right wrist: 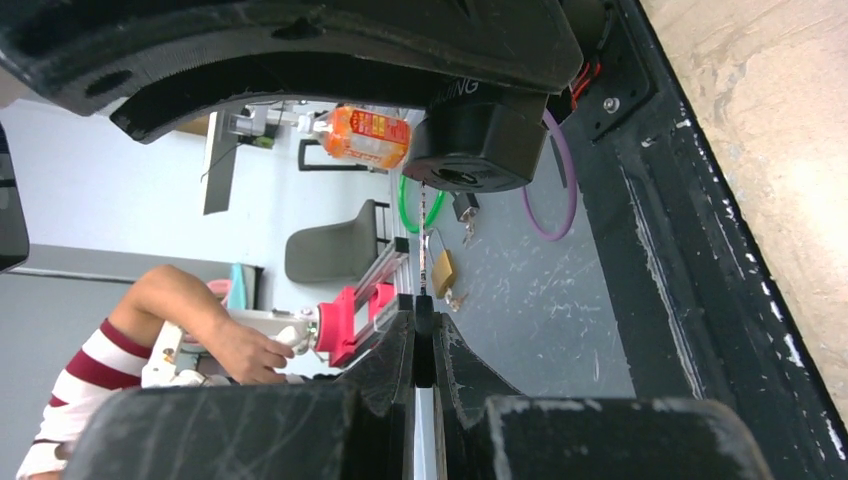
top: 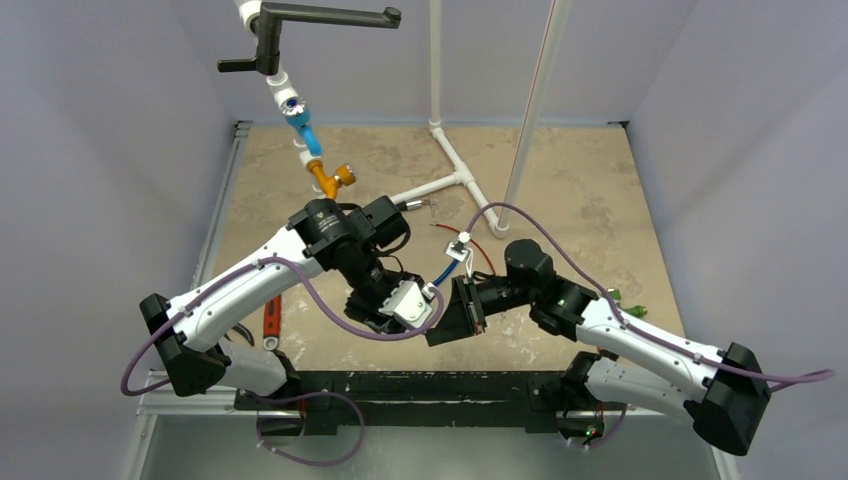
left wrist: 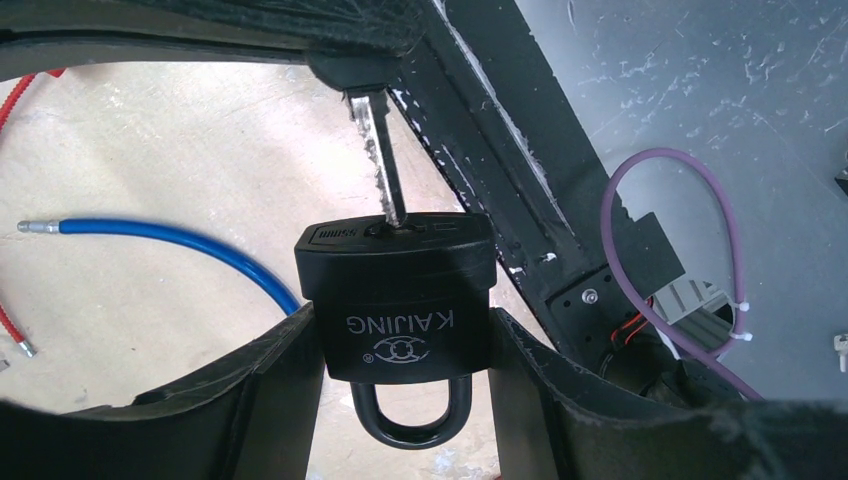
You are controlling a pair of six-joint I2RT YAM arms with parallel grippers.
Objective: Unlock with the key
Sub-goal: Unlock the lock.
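A black padlock [left wrist: 395,300] marked KAIJING hangs above the table, shackle toward the camera, and my left gripper [left wrist: 400,340] is shut on its body, with a finger [left wrist: 270,390] on each side. A silver key [left wrist: 382,160] stands with the tip of its blade close to the keyhole on the padlock's far face. My right gripper [right wrist: 424,335] is shut on the key's black head [right wrist: 424,318]; the thin blade [right wrist: 423,235] points up toward the padlock's underside [right wrist: 478,140]. In the top view both grippers [top: 400,300] [top: 462,305] meet near the table's front middle.
A blue cable [left wrist: 180,240] and a red wire [left wrist: 18,100] lie on the tan tabletop [top: 580,200]. The black frame rail [left wrist: 520,170] runs close beside the padlock. White pipes [top: 440,160] stand at the back. An orange-handled wrench [top: 270,325] lies front left.
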